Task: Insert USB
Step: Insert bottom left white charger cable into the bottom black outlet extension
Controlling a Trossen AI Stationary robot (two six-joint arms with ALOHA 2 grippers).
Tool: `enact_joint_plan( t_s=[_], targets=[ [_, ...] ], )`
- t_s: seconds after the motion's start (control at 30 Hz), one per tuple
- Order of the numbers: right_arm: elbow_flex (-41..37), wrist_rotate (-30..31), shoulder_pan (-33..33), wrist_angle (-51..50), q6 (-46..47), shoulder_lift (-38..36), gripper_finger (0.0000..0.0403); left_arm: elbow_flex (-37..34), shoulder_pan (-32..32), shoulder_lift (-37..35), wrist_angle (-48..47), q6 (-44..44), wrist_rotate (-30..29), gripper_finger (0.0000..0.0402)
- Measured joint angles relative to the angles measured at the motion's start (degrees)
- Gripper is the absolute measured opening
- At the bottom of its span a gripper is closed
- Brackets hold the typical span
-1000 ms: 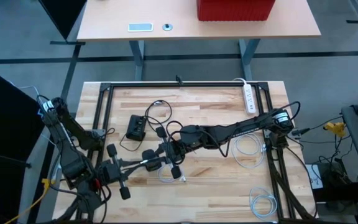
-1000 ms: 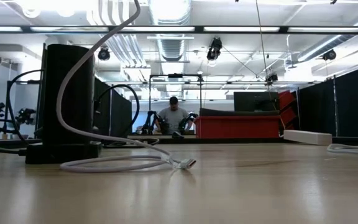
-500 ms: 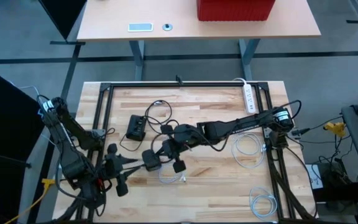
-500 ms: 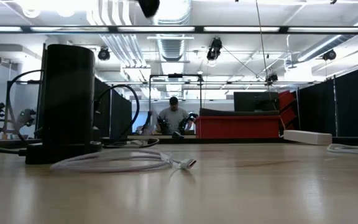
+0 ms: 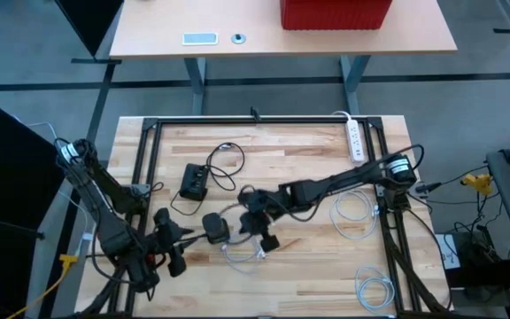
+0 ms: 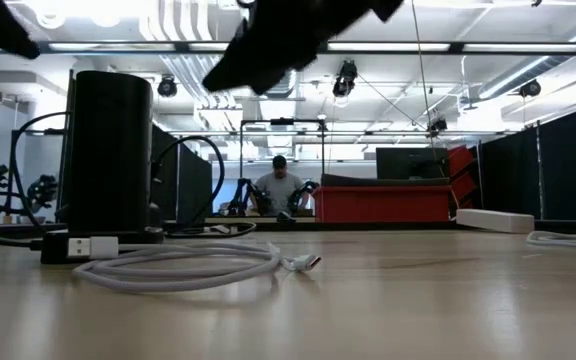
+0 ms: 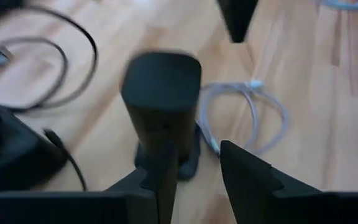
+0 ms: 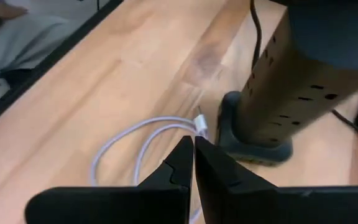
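Observation:
A black power tower [image 5: 215, 228] stands upright on its round base on the wooden table; it also shows in the low view [image 6: 108, 150]. A white USB cable [image 5: 243, 252] lies coiled beside it on the table, with its flat plug [image 6: 93, 245] by the tower's base and its small connector [image 6: 305, 263] at the other end. My left gripper [image 5: 184, 239] is open on the tower's left, apart from it; the left wrist view [image 7: 197, 168] looks at the tower [image 7: 161, 99]. My right gripper [image 5: 248, 226] is shut and hovers above the coil [image 8: 145, 143], right of the tower [image 8: 291, 81].
A small black box [image 5: 193, 182] with dark cords lies behind the tower. A white power strip [image 5: 355, 140] sits at the far right, and more white cable coils [image 5: 352, 213] [image 5: 374, 291] lie on the right. A black metal frame [image 5: 264, 121] borders the table.
The white cable, which rose in a loop past the tower's top, has dropped and now lies flat on the table with its plug by the tower's base. My left gripper has come down closer to the table. My right gripper has come down too.

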Motion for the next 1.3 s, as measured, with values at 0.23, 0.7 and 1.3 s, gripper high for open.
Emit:
enact_joint_plan(
  t_s=[0.23, 0.7, 1.3],
  targets=[
    [-0.62, 0.25, 0.97, 8.22, -0.64, 6.59, 0.0015, -7.76, 1.23, 0.0, 15.95, -0.17, 7.2, 0.0111],
    [-0.25, 2.5, 0.92, 17.8, 2.55, 12.5, 0.0113, -25.58, 7.02, 6.88, 56.39, 4.76, 10.5, 0.0164],
    [-0.25, 2.09, 0.72, 21.45, 4.68, 16.37, 0.0082, -21.43, 7.39, 25.92, 66.86, 15.82, 1.23, 0.0139]
  ],
)
